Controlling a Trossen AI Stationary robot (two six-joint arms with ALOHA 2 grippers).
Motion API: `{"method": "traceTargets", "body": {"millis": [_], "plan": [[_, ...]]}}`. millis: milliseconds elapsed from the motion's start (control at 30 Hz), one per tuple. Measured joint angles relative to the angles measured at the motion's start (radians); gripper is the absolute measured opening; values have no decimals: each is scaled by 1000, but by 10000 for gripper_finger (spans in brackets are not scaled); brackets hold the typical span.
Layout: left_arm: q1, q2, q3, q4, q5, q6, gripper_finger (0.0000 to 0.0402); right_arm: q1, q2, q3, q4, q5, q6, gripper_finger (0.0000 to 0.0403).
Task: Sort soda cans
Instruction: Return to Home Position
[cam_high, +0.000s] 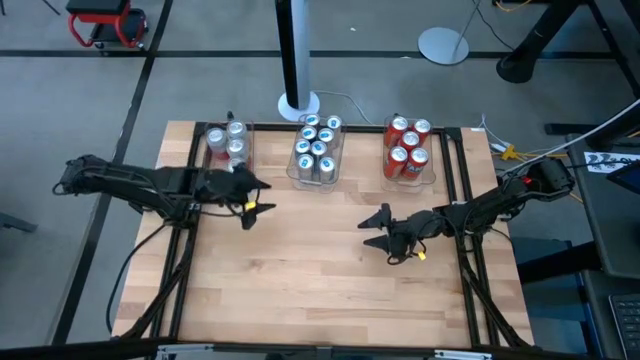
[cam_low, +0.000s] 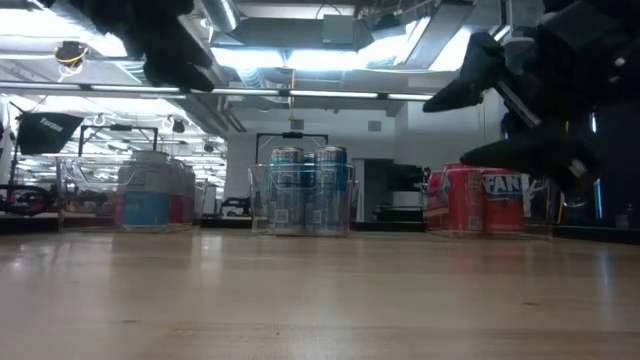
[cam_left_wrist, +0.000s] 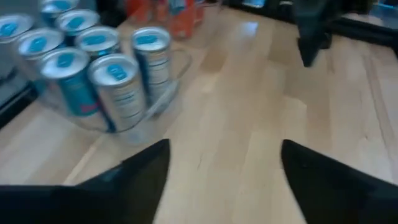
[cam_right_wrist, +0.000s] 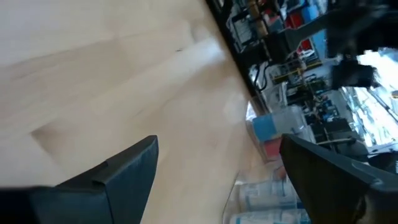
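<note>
Three clear bins stand in a row along the table's far edge. The left bin (cam_high: 227, 146) holds silver cans with red and blue marks, the middle bin (cam_high: 317, 152) blue-topped silver cans (cam_left_wrist: 118, 87), the right bin (cam_high: 408, 152) red cans (cam_low: 470, 200). My left gripper (cam_high: 256, 196) hangs open above the table, just near of the left bin, fingers pointing toward the table's right. My right gripper (cam_high: 381, 232) hangs open over the bare middle of the table, fingers pointing left. Neither holds a can.
Black rails (cam_high: 462, 170) run along the table's left and right sides. A white stand base (cam_high: 298, 103) sits beyond the far edge. Bare wood (cam_high: 310, 270) spreads across the middle and near half of the table.
</note>
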Motion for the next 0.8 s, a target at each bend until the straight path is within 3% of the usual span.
{"method": "traceTargets", "body": {"millis": [267, 367, 433, 567, 800], "plan": [[-118, -139, -240, 300, 0, 90, 88, 0, -13, 0, 30, 31, 22, 332], [-156, -220, -314, 361, 3, 120, 20, -4, -52, 0, 17, 35, 19, 308], [-165, -272, -355, 383, 0, 132, 9, -27, -94, 0, 0, 26, 10, 277], [-159, -364, -425, 405, -32, 165, 24, -104, -206, 0, -90, -12, -25, 187], [-154, -527, -503, 406, -37, 206, 6, -313, -439, 0, -318, -256, -61, 16]]}}
